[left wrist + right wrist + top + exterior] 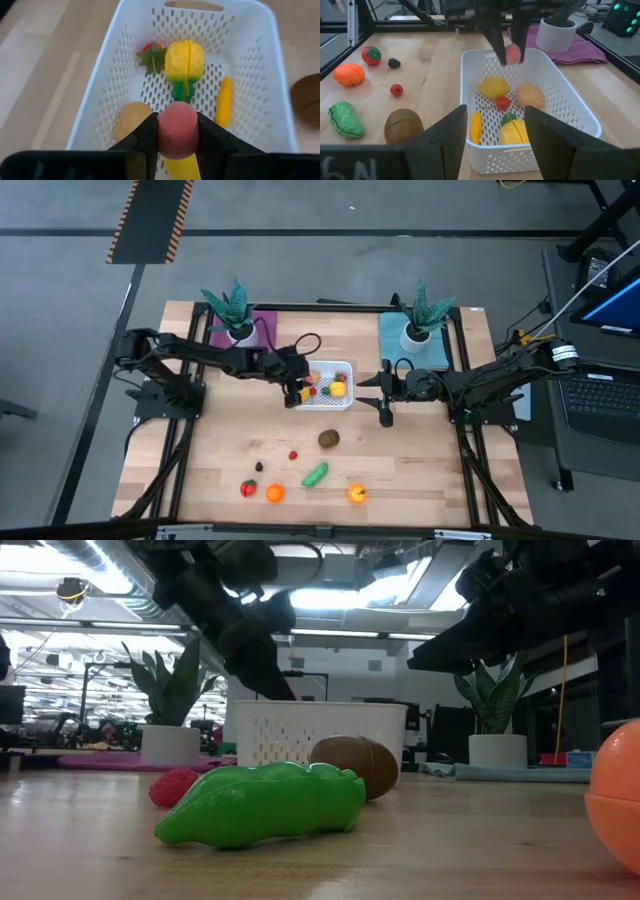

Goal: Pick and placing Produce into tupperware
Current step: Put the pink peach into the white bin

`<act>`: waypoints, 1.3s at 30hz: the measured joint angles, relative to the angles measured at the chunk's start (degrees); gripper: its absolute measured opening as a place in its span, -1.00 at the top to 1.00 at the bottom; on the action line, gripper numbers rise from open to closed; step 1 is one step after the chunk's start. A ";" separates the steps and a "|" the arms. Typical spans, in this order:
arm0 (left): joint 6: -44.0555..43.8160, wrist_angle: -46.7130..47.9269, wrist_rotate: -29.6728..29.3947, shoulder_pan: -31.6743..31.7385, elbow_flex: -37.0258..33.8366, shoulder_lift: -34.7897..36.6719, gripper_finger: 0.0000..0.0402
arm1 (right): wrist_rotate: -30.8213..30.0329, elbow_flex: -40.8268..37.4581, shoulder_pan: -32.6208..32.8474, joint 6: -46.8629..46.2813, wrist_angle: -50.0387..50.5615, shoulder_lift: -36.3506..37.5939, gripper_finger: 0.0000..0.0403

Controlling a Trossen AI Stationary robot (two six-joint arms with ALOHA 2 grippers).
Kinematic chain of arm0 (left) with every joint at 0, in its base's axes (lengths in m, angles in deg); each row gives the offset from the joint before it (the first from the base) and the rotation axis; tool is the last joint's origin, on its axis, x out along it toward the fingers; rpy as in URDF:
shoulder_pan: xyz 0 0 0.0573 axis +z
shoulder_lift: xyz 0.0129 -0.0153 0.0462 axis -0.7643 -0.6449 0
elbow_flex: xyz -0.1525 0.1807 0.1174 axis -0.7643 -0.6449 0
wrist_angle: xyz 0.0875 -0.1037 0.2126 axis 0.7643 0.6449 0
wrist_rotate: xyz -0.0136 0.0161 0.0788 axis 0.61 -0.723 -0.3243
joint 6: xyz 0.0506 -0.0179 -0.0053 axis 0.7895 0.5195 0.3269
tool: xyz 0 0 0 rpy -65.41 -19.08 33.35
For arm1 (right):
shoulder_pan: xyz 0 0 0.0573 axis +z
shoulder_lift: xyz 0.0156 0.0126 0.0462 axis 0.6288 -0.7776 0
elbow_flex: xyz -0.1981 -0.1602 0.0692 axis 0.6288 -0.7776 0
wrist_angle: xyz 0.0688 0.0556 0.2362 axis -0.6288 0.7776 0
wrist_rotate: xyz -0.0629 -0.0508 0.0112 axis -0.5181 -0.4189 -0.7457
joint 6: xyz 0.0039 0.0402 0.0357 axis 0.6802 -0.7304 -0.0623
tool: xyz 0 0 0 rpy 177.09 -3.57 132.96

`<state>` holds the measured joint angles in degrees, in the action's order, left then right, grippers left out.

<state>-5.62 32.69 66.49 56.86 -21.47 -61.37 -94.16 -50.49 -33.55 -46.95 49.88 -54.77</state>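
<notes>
The white perforated tupperware (326, 386) sits mid-table, and in the left wrist view it holds a yellow piece (184, 62), a red one (152, 54), a tan one (131, 120) and a slim yellow one (224, 101). My left gripper (297, 391) hovers over its left end, shut on a pink-red round piece (177, 135). My right gripper (382, 393) waits open just right of the tupperware. Loose produce lies on the near table: a brown piece (328, 439), a green one (316, 475), orange ones (274, 492) (356, 494) and a red one (248, 488). My left gripper pinches the pink-red round piece (512, 54) between its two fingers (147, 135), one on each side. The fingers come from above, pointing down. The piece is lifted clear, hanging over the inside of the tupperware's left end (485, 57).
Two spiky potted plants stand at the far side, one on a purple mat (236, 310), one on a teal mat (418, 315). Small red (293, 454) and dark (259, 467) pieces lie near the green one. A laptop (600, 395) sits beyond the table's right edge.
</notes>
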 joint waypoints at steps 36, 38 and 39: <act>0.26 -1.54 0.87 1.01 0.00 -3.54 0.42 | 0.00 0.00 0.00 -0.08 0.39 -0.02 0.01; 0.24 -1.54 0.87 1.01 0.00 -3.54 0.42 | 0.00 0.00 0.00 -0.10 0.39 0.00 0.01; 0.26 -1.54 0.87 1.01 0.00 -3.54 0.42 | 0.00 0.00 0.00 -0.10 0.39 0.00 0.01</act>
<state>-5.36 31.15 67.37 57.88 -21.47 -64.91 -94.16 -50.49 -33.55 -47.05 50.27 -54.77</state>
